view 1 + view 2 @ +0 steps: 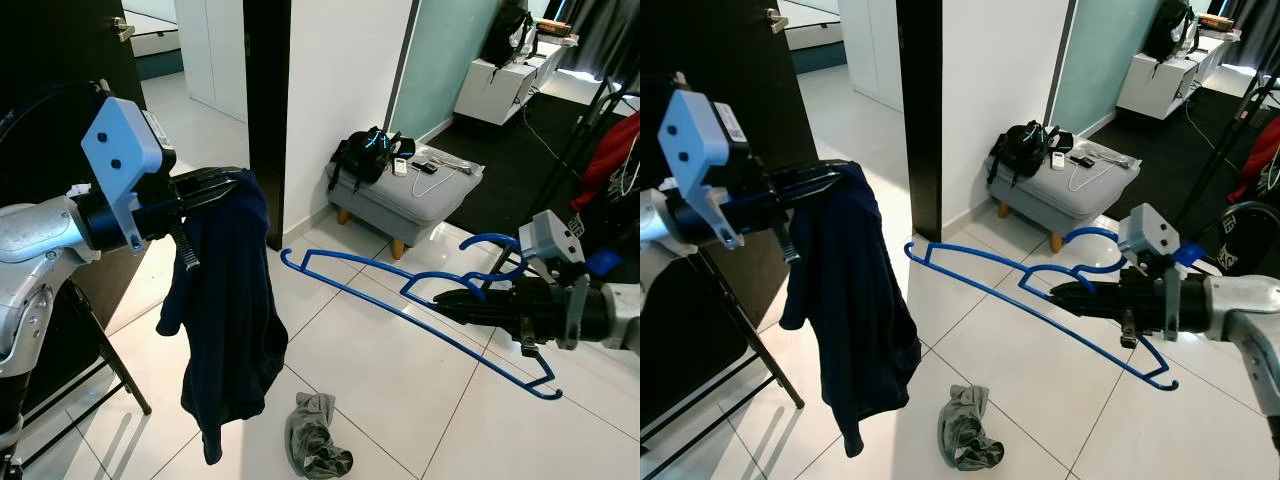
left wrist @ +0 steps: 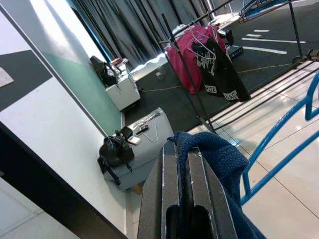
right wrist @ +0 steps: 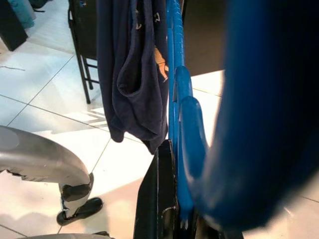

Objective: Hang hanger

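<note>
Left eye view: left gripper [image 1: 222, 186] clenched on a dark navy cloth garment [image 1: 228, 320], hanging at left. Right gripper [image 1: 425, 296] at right grasps a blue plastic hanger [image 1: 400, 290] — held level above the white tiled floor [image 1: 380, 390], near a crumpled grey cloth [image 1: 315, 436].

The left gripper [image 1: 222, 186] was clamped on a dark blue garment [image 1: 228, 320], which hung clear of the tiled floor [image 1: 380, 380]. The right gripper [image 1: 440, 298] was closed on a blue hanger [image 1: 400, 300], held level. A grey cloth [image 1: 315, 436] lay crumpled on the floor below the garment.
</note>
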Available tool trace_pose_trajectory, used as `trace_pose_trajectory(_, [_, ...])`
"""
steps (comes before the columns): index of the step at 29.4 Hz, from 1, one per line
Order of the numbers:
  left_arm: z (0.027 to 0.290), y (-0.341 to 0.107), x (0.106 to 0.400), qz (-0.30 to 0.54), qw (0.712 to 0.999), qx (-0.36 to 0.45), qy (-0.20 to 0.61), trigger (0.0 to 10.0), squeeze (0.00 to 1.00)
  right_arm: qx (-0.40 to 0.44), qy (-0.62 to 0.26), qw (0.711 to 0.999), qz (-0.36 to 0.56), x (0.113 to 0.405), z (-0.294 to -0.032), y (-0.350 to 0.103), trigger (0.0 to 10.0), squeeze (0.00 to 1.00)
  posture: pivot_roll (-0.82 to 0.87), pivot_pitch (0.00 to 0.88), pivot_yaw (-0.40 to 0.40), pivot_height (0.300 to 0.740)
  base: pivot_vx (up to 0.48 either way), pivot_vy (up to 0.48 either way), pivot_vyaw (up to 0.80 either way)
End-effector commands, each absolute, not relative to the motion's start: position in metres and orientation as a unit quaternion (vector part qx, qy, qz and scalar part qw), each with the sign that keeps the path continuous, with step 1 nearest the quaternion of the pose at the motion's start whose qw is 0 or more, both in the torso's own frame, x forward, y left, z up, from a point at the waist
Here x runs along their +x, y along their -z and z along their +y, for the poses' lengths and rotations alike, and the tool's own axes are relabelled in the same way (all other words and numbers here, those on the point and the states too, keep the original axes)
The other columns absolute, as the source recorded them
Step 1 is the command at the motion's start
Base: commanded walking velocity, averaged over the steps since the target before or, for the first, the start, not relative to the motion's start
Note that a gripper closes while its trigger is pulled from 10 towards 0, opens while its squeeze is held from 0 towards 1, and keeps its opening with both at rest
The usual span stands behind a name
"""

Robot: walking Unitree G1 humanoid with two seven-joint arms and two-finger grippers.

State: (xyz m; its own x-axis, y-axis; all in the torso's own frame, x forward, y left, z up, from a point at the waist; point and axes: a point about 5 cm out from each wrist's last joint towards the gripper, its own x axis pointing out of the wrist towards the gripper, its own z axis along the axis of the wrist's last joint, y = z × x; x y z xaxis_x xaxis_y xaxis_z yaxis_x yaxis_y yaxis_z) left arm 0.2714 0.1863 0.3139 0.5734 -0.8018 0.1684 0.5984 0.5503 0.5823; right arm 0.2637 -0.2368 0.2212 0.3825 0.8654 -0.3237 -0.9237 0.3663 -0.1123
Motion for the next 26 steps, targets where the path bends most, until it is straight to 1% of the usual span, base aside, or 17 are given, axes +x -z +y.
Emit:
trace_pose_trajectory(1, [0.182, -0.321, 0.268, -0.222, 0.844, 0.248, 0.421, 10.0, 0.0, -0.137, -0.556, 0.813, 0.105, 0.264, -0.232, -0.22, 10.0, 0.0, 0.02, 0.0, -0.052, 0.74, 0.0, 0.0, 0.0])
trace_pose_trajectory(7, [0.181, -0.32, 0.269, -0.221, 0.844, 0.248, 0.422, 10.0, 0.0, -0.139, -0.562, 0.808, 0.109, 0.263, -0.231, -0.22, 10.0, 0.0, 0.02, 0.0, -0.05, 0.74, 0.0, 0.0, 0.0])
trace_pose_trajectory(11, [0.181, -0.32, 0.269, -0.219, 0.843, 0.248, 0.423, 10.0, 0.0, -0.143, -0.566, 0.803, 0.124, 0.258, -0.236, -0.221, 10.0, 0.0, 0.02, 0.0, -0.048, 0.74, 0.0, 0.0, 0.0])
trace_pose_trajectory(23, [0.18, -0.319, 0.269, -0.218, 0.843, 0.249, 0.424, 10.0, 0.0, -0.153, -0.559, 0.805, 0.127, 0.256, -0.244, -0.23, 10.0, 0.0, 0.01, 0.0, -0.046, 0.74, 0.0, 0.0, 0.0])
trace_pose_trajectory(25, [0.18, -0.319, 0.269, -0.217, 0.844, 0.25, 0.423, 10.0, 0.0, -0.155, -0.577, 0.79, 0.136, 0.25, -0.24, -0.23, 10.0, 0.0, 0.01, 0.0, -0.045, 0.74, 0.0, 0.0, 0.0])
trace_pose_trajectory(26, [0.18, -0.319, 0.269, -0.217, 0.844, 0.25, 0.423, 10.0, 0.0, -0.155, -0.577, 0.79, 0.136, 0.25, -0.24, -0.23, 10.0, 0.0, 0.01, 0.0, -0.045, 0.74, 0.0, 0.0, 0.0])
